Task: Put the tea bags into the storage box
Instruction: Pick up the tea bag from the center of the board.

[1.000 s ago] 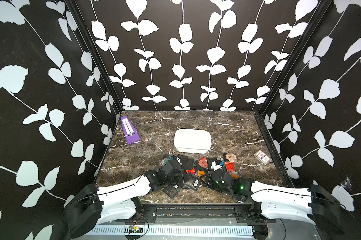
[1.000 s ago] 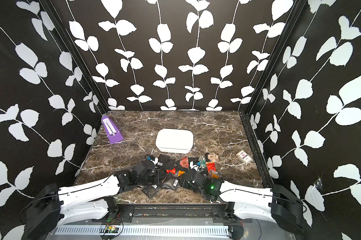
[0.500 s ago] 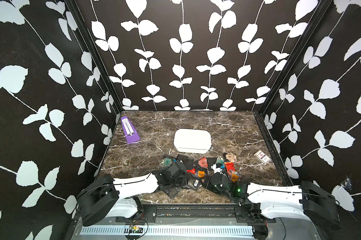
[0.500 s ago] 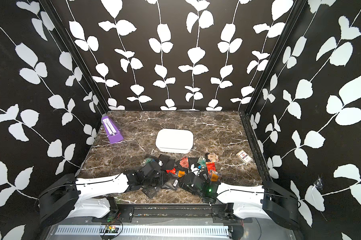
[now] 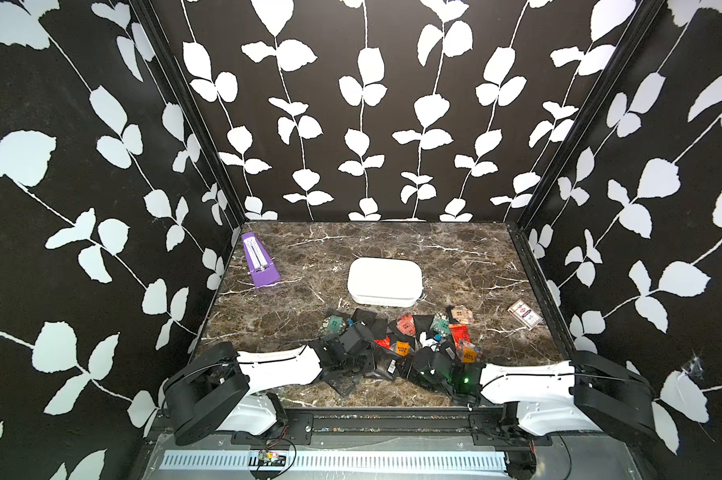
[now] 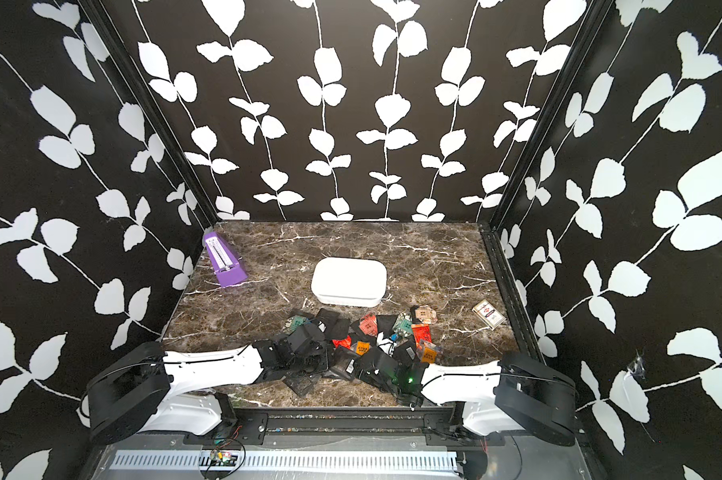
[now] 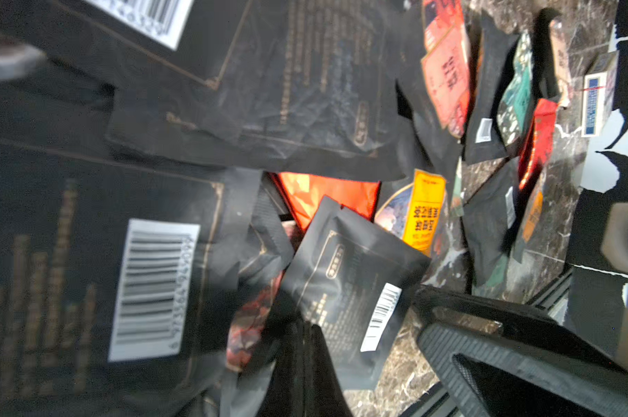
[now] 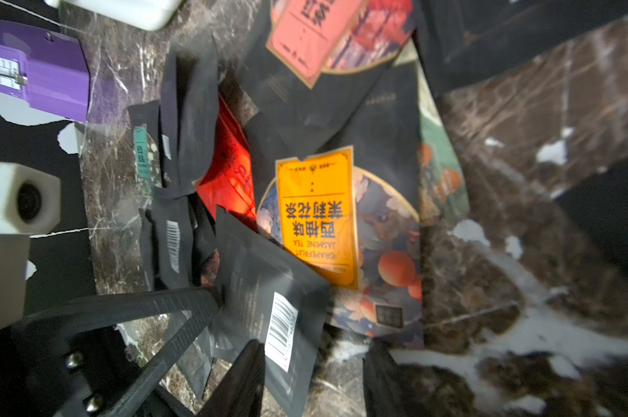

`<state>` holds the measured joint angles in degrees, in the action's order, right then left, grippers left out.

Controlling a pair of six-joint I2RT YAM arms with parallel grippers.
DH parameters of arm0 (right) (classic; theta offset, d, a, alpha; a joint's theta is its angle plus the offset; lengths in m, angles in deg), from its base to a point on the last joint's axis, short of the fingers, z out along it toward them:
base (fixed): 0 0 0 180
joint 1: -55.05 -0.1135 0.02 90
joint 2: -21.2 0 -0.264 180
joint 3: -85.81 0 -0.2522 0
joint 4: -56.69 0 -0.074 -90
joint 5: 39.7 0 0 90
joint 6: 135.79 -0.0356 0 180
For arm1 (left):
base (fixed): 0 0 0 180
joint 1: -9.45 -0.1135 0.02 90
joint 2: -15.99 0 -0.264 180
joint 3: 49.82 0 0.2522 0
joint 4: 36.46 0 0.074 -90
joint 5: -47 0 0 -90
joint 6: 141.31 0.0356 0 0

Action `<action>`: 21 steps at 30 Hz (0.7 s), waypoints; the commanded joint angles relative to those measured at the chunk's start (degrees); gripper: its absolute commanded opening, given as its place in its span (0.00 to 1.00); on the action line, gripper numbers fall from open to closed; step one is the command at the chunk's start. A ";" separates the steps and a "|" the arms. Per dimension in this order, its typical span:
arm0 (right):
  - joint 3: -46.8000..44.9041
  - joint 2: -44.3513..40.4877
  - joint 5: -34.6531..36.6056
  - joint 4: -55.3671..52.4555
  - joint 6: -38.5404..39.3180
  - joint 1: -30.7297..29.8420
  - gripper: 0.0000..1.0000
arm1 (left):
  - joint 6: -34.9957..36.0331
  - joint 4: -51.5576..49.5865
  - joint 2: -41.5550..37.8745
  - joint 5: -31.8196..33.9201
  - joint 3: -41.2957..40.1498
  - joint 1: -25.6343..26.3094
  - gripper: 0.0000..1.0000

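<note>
In a top view the purple metronome (image 5: 259, 262) is seen at the left edge of the marble tabletop (image 5: 455, 257); the white storage box (image 5: 384, 279) is set at mid-frame, to its right; the tea bags (image 5: 407, 326) are heaped on the marble just below the box, and both arms are reached into the heap from the lower corners; a white-and-red pack (image 5: 524, 312) is placed apart at the right; in the left wrist view the left gripper (image 7: 301, 361) is seen at bottom centre, pressed closed on the edge of a black barcoded sachet (image 7: 348, 289); in the right wrist view the right gripper (image 8: 307, 364) is shown at the bottom with its jaws parted, one finger (image 8: 245, 379) overlapping that sachet's barcoded end
</note>
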<state>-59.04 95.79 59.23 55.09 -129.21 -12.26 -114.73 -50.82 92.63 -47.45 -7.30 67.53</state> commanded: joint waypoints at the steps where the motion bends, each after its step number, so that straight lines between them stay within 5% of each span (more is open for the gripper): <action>1: 0.94 1.02 -0.30 2.04 -0.60 -0.63 0.46 | -0.32 0.31 0.23 0.66 -1.38 0.22 0.00; 21: 1.54 4.58 -0.14 4.34 -1.46 -1.16 0.25 | -0.89 0.31 0.94 0.76 -2.18 0.62 0.00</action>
<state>-58.91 99.68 58.64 59.53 -130.30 -12.87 -115.04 -49.35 93.24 -47.38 -8.05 67.66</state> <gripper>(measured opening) 0.250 0.047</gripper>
